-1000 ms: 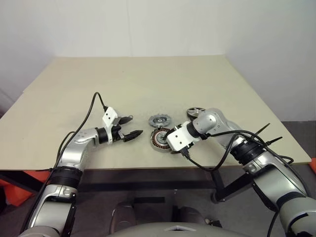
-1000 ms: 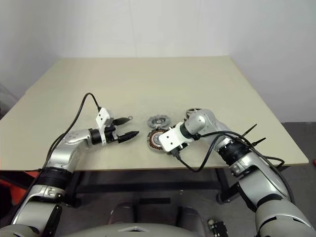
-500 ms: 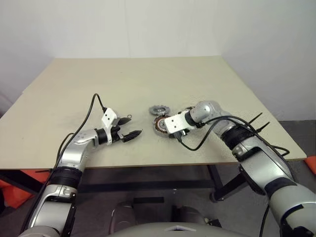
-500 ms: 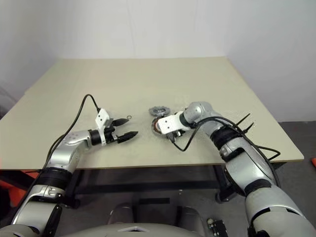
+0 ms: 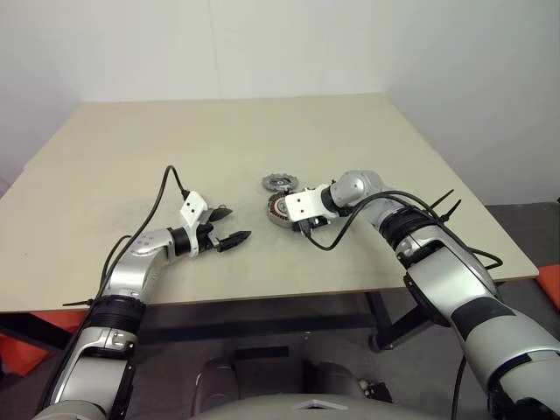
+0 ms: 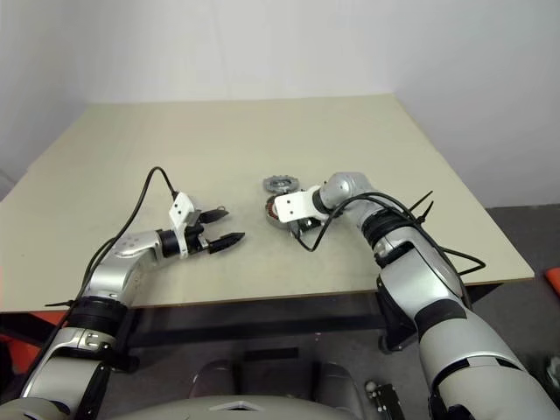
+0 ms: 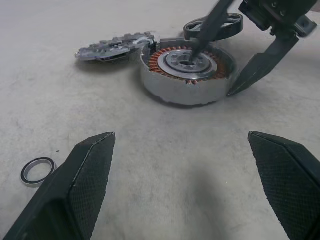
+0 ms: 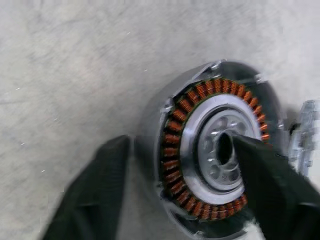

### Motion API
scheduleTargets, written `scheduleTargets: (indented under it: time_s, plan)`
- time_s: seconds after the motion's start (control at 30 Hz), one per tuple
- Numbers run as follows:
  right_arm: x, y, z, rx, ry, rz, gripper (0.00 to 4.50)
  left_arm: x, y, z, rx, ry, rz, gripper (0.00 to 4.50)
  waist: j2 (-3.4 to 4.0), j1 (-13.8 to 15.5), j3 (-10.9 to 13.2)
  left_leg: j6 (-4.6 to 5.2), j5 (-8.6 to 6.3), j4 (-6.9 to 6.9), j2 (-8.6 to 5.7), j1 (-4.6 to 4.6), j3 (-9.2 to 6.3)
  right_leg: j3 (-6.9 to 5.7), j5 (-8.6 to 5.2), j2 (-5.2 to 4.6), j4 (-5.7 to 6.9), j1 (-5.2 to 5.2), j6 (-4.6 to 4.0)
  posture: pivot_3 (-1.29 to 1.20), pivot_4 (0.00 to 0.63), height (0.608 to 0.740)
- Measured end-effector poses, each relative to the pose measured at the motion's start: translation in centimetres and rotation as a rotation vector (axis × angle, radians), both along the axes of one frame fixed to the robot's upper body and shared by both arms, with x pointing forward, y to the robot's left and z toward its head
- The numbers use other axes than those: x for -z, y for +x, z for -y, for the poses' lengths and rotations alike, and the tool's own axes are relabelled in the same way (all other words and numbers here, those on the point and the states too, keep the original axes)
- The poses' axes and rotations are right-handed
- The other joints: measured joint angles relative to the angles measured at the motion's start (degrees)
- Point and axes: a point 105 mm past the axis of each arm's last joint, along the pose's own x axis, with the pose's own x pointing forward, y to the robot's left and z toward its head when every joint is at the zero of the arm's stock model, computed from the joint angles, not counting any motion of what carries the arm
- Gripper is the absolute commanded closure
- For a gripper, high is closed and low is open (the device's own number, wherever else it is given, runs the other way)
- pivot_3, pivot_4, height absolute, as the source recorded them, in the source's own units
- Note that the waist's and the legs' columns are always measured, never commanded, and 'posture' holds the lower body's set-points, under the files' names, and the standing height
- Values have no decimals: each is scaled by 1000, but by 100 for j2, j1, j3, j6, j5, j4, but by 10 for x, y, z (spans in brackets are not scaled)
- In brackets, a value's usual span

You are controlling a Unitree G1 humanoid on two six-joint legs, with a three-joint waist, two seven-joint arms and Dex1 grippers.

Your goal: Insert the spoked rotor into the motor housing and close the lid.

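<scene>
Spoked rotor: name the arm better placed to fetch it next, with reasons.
Right, probably. The right gripper straddles the motor housing's wall, and the spoked rotor lies just behind the housing. The left gripper, open, hovers farther off, with the housing between it and the rotor.

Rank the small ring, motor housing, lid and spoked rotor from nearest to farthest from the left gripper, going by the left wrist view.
From the left gripper:
1. Small ring, on the table beside one finger.
2. Motor housing, ahead, centre.
3. Lid, just left of the housing.
4. Spoked rotor, just behind the housing.
</scene>
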Motion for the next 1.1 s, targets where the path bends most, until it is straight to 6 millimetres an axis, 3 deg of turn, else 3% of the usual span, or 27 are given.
scheduleTargets:
  time_s: [0.27, 0.5, 0.63, 0.8, 0.93, 1.03, 1.1]
  plan:
    - [-50, -20, -17, -62, 256, 3, 1112, -3, 4, -12, -62, -41, -37, 0, -2, 39, 0, 1, 0, 0, 1, -3, 0, 0, 0, 2, -6, 3, 0, 0, 0, 740]
    - [-68, -29, -9, 118, 481, -24, 1112, 2, 30, -38, -244, 63, -2, 0, -3, 137, 0, -4, 3, 0, -1, 7, -3, 1, -15, 2, -7, 11, 28, 0, 0, 740]
    - [-59, -31, 2, 246, 544, -42, 1112, 6, 44, -39, -307, 88, 7, 0, -4, 181, 0, -7, 4, -1, -4, 6, -7, 1, -22, -1, -10, 17, 41, 0, 0, 740]
    - [-38, -43, 19, 373, 572, -90, 1112, 15, 59, -17, -335, 80, -7, 0, -5, 208, 0, -5, 4, -6, -5, -4, -8, 0, -5, -1, -31, 18, 14, 0, 0, 740]
    - [-32, -49, 28, 434, 584, -103, 1112, 25, 63, -12, -342, 118, -30, 0, -5, 166, 0, -5, 3, -18, -4, -3, -7, -1, -3, 1, -42, 16, 11, 0, 0, 740]
    - [-37, -47, 34, 463, 597, -79, 1069, 27, 65, -12, -340, 134, -28, 592, -4, 174, -1, -6, 4, -20, -5, 6, -7, -2, -21, 0, -42, 22, 43, 0, 0, 740]
    - [-39, -46, 36, 476, 603, -69, 1069, 28, 65, -12, -338, 138, -30, 1233, -4, 169, -1, -6, 4, -19, -5, 23, -6, -2, -24, 0, -42, 36, 47, 0, 0, 740]
